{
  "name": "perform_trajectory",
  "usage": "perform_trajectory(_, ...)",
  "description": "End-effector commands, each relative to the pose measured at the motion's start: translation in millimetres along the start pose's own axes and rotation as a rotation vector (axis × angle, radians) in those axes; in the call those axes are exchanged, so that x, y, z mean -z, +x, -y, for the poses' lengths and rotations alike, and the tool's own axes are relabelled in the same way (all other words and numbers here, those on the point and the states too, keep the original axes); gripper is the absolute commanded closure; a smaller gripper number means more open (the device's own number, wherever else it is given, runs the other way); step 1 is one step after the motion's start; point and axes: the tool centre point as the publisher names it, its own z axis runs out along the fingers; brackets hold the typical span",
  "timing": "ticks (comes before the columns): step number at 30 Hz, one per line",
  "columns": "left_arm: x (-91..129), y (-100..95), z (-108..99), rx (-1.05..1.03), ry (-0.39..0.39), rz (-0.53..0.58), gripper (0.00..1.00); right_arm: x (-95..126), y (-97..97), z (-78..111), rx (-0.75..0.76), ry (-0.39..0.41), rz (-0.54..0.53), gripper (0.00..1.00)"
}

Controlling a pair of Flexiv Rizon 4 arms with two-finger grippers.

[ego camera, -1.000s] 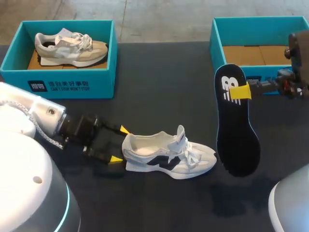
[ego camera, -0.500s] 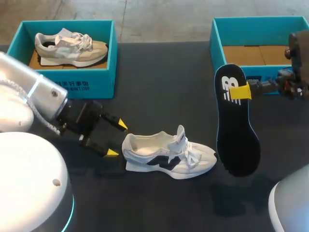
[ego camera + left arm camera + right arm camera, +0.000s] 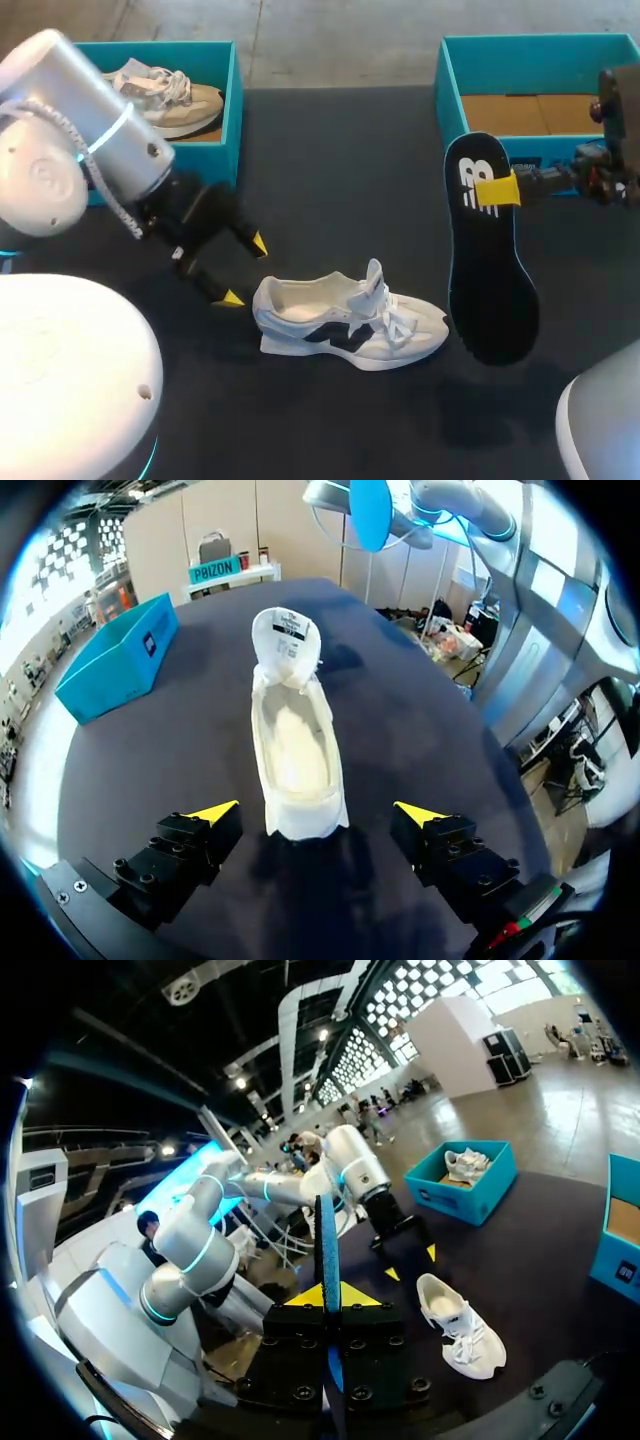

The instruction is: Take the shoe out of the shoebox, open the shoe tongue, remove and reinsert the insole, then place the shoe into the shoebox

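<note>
A white shoe (image 3: 350,325) with a dark logo lies on its sole on the black table, toe to the right. My left gripper (image 3: 245,270) stands open just behind its heel, touching nothing. The left wrist view looks along the shoe (image 3: 295,740) from the heel, between the spread yellow fingers of the left gripper (image 3: 318,810). My right gripper (image 3: 497,190) is shut on a dark insole (image 3: 490,270), which hangs heel-up in the air right of the shoe. In the right wrist view the insole (image 3: 328,1240) shows edge-on between the fingers of the right gripper (image 3: 328,1297).
An empty teal shoebox (image 3: 470,60) stands at the back right, behind the hanging insole. At the back left a second teal box (image 3: 215,150) holds a beige shoe (image 3: 170,95). My left arm (image 3: 70,150) partly covers that box.
My left arm has lifted and swung toward the back, drawing its open gripper a little away from the shoe's heel. The right arm and the insole have not moved.
</note>
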Motion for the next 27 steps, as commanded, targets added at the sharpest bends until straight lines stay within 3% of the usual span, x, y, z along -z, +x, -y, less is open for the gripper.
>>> perform_trajectory(1,2.0,1.6,6.7,0.005,-0.146,-0.009,0.00,2.4,6.0,10.5,-0.002,-0.307,0.013,1.00)
perform_trajectory(6,4.2,-0.1,9.9,0.028,-0.173,-0.015,0.00,2.4,6.0,10.5,-0.002,-0.307,0.013,1.00)
perform_trajectory(16,10.5,3.1,18.4,0.022,-0.326,-0.007,0.00,2.4,6.0,10.5,-0.002,-0.307,0.013,1.00)
perform_trajectory(27,11.3,1.7,24.0,0.012,-0.409,-0.013,0.00,2.4,6.0,10.5,-0.002,-0.307,0.013,1.00)
